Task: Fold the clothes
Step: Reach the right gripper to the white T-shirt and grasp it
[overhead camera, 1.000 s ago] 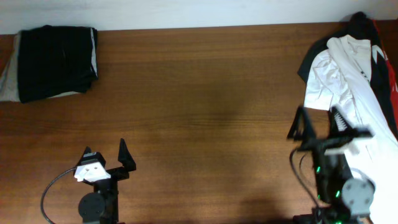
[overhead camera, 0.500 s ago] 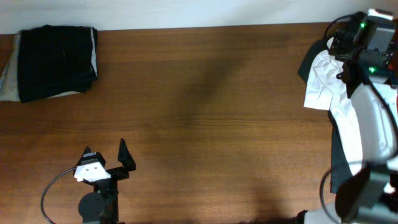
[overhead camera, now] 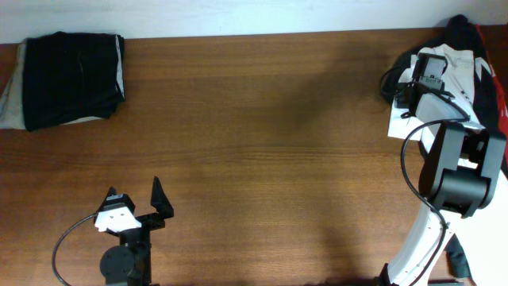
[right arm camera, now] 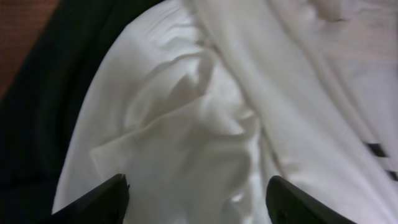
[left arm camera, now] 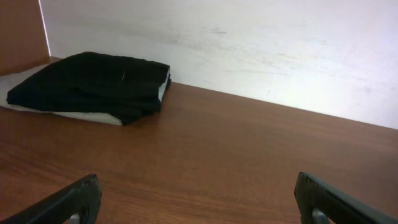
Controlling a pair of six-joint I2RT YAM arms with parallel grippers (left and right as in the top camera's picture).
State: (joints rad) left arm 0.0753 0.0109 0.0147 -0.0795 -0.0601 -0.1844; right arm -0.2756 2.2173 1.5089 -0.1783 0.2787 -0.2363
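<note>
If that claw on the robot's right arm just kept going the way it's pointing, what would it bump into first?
Most likely the crumpled white T-shirt, which fills the space ahead of the open right gripper; depth is unclear.

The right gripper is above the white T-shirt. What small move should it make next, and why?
Probably lower a little and close the right gripper on the wrinkled ridge of the white T-shirt. Its jaws stand open with that cloth between them, and the shirt lies crumpled on the black garment at the far right edge of the table, so it must be gripped before spreading.
</note>
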